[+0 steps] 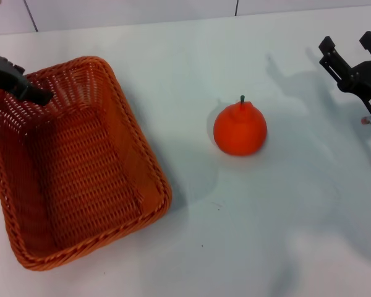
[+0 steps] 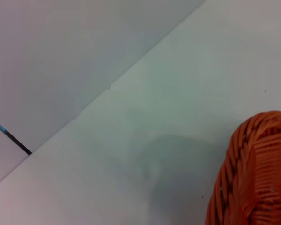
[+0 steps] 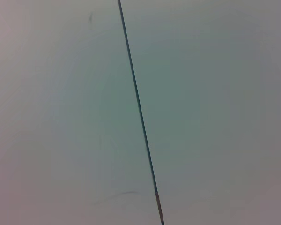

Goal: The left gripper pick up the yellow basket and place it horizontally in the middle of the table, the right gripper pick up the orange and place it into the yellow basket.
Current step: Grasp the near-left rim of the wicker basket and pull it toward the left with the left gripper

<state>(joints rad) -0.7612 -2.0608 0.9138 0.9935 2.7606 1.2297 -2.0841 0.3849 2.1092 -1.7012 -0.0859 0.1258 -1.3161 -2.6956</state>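
The table [image 1: 284, 235] carries everything. The basket [image 1: 74, 167], a big orange-brown wicker rectangle with sloping sides and braided rim, sits well to the orange's left, lengthwise away from the robot, so it likely awaits turning and centring. The orange [image 1: 240, 129], round with a knobbed top and dark stem, stands upright on the bare table. The left gripper [image 1: 25, 86] reaches over the basket's far rim; whether it grips, I cannot tell. The right gripper [image 1: 352, 52] hangs spread, well right of the orange.
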